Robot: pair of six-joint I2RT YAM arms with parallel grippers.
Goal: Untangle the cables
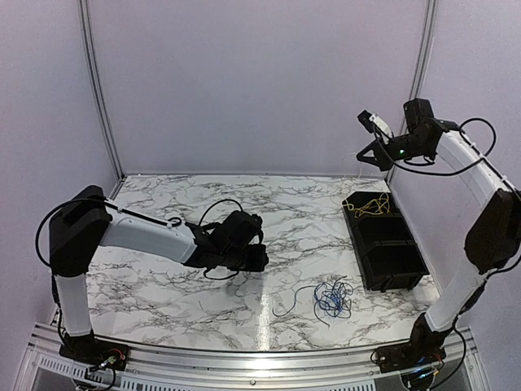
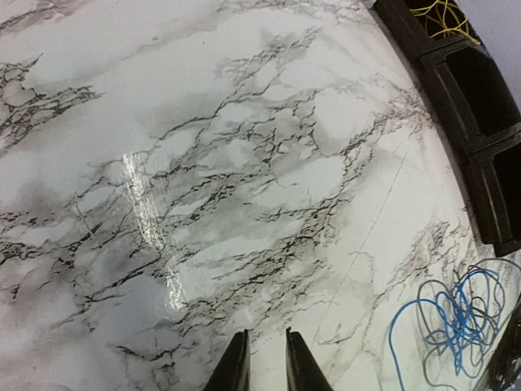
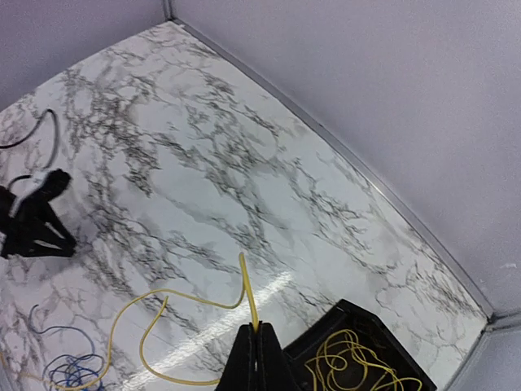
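Bin: we see a black divided tray at the right side of the table; its far compartment holds a coiled yellow cable.
Right gripper: raised above the bin, fingers pressed together on a yellow strand.
Left gripper: low over the marble, fingers slightly apart.
Blue and black cables: tangled on the table, just beside the bin's near end.

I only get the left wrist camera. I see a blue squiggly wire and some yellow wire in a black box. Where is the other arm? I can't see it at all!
Observer: The right gripper is raised high in the air at the far right, near the end of the black bin.
Operator: Wow! Is it holding something?
Observer: Yes. It is pinched shut on the yellow cable, and a long loop of it dangles below.
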